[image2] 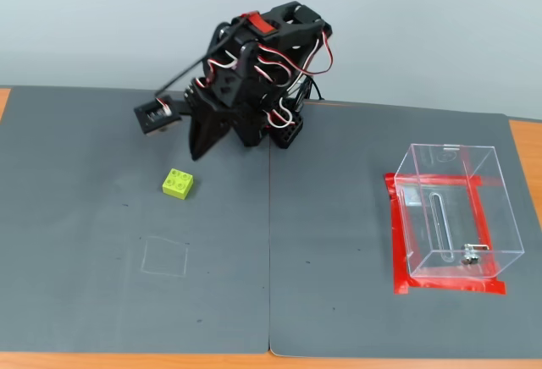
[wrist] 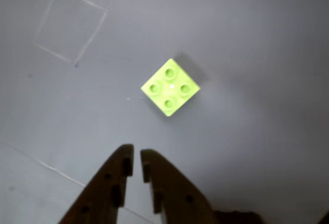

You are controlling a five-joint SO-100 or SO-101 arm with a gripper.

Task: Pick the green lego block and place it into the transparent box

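Observation:
The green lego block (wrist: 170, 87) (image2: 178, 183), a small lime brick with four studs, lies on the dark grey mat at the left in the fixed view. My gripper (wrist: 136, 158) (image2: 196, 153) hangs just above and behind it, tips pointing down toward the mat, apart from the block. The jaws stand almost together with only a thin gap and nothing between them. The transparent box (image2: 455, 210) stands at the right of the fixed view on red tape, with a slot and a small metal piece at its base. It is out of the wrist view.
A faint chalk square (image2: 165, 256) (wrist: 70, 24) is drawn on the mat (image2: 127, 301) in front of the block. The arm's base (image2: 284, 128) with its wires sits at the back centre. A seam (image2: 269, 242) runs down the middle between two mats.

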